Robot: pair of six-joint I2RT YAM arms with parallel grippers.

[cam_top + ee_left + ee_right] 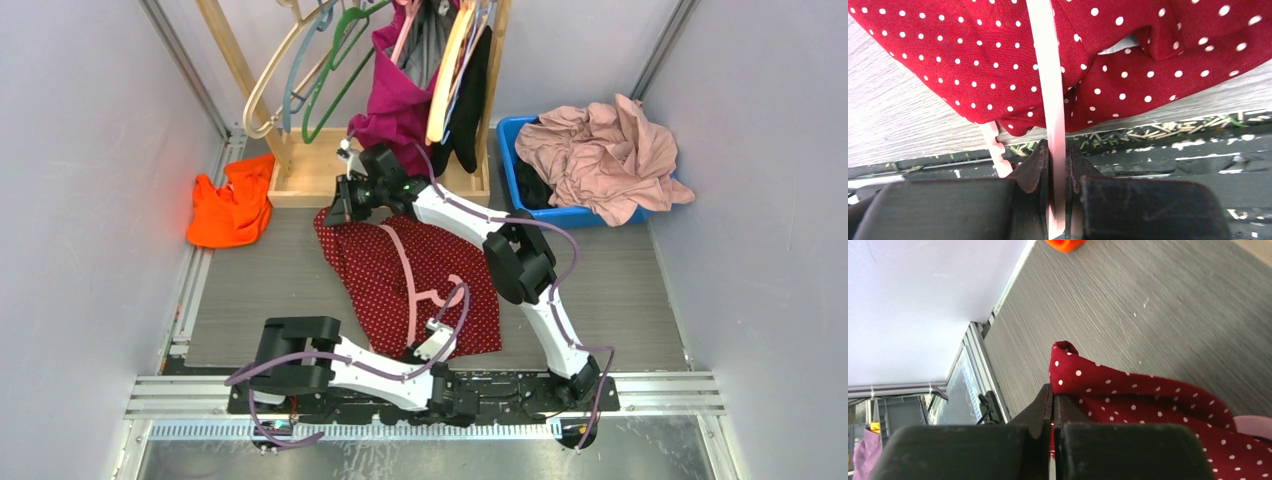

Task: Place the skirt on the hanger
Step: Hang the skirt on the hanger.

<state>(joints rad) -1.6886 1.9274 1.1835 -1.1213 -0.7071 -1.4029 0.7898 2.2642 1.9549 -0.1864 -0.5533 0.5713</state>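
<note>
The grey table (pixel 260 290) is carrying everything in front of me. The skirt (pixel 370 265), dark red with white dots, is lying spread and rumpled across its middle, its far edge near the wooden rack (pixel 300 175). An orange garment (pixel 232 210) is sitting crumpled at the far left, well apart from the skirt. The hanger (pixel 405 265), thin and pink, is lying on top of the skirt, running from its far side toward my bases. I am pinching the hanger's flat bar with my left pincer (pixel 1058 150) at the skirt's near hem, jaws closed tight on the plastic. My right pincer (pixel 1053 390) is reaching to the skirt's far left corner, jaws closed on a fold of the dotted cloth.
</note>
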